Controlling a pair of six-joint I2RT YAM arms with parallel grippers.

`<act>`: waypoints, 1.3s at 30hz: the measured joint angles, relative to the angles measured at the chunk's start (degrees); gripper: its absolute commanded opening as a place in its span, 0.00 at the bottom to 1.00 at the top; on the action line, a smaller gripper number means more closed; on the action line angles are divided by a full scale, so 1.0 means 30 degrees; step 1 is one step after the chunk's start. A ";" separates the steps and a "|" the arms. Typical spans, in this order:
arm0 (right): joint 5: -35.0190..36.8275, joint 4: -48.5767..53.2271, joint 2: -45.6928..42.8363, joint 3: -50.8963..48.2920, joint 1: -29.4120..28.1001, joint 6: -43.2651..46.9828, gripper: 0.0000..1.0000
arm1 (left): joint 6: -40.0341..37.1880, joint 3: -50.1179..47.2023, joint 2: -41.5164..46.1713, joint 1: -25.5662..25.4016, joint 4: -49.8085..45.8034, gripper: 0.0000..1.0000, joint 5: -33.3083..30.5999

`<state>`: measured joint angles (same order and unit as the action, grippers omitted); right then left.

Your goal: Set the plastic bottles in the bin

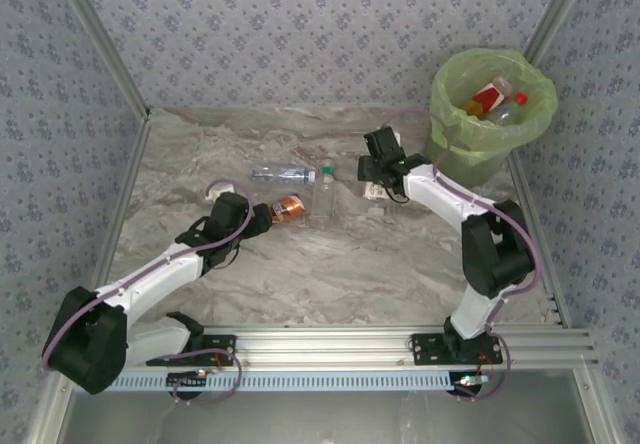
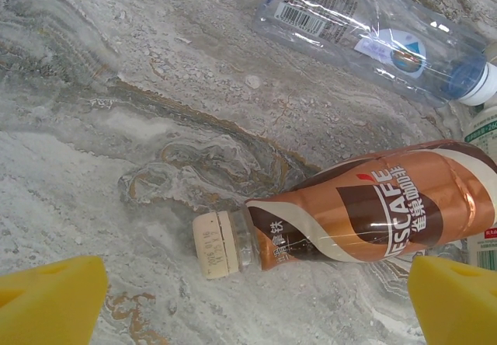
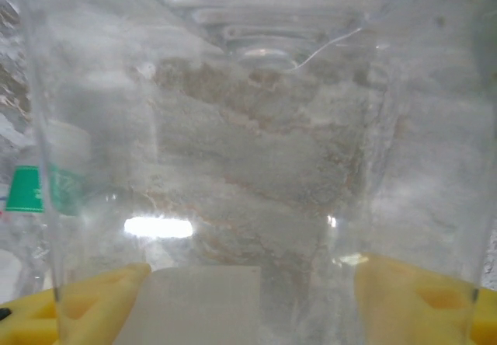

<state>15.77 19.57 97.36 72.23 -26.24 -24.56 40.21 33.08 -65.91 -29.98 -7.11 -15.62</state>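
One brown bottle (image 1: 288, 208) and three clear bottles (image 1: 283, 174) on the counter (image 1: 350, 264); one bin (image 1: 470, 149) holding two further bottles (image 1: 490, 96).

The left arm (image 1: 160, 269) reaches from its base at the near left, forearm slanting far and right and low over the bench. The left gripper (image 1: 262, 216) points right, its yellow fingers (image 2: 46, 302) spread wide with nothing between their pads. The right arm (image 1: 450, 199) rises from its near-right base, bends at the elbow and stretches far and left. The right gripper (image 1: 375, 172) points down, its fingers (image 3: 411, 298) partly spread either side of a clear bottle (image 3: 248, 127); whether they press it is unclear.
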 measured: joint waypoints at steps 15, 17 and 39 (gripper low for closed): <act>0.0474 -0.0590 -0.3759 -0.0029 0.0131 0.0860 0.57 | -0.0036 0.0342 -0.0299 0.0000 0.0240 0.99 0.0663; 0.0459 -0.0619 -0.4182 -0.0022 0.0160 0.1180 0.57 | -0.0175 0.0342 -0.0284 0.0000 0.0510 0.99 0.1115; -0.3577 -0.1158 -0.6156 0.3322 0.5268 0.3636 0.56 | -0.2040 0.0357 0.0976 -0.0007 0.4539 0.99 0.7082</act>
<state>5.04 16.10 78.89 82.19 -10.44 -13.65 34.09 34.15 -62.98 -30.00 6.50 5.63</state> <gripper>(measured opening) 0.656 0.992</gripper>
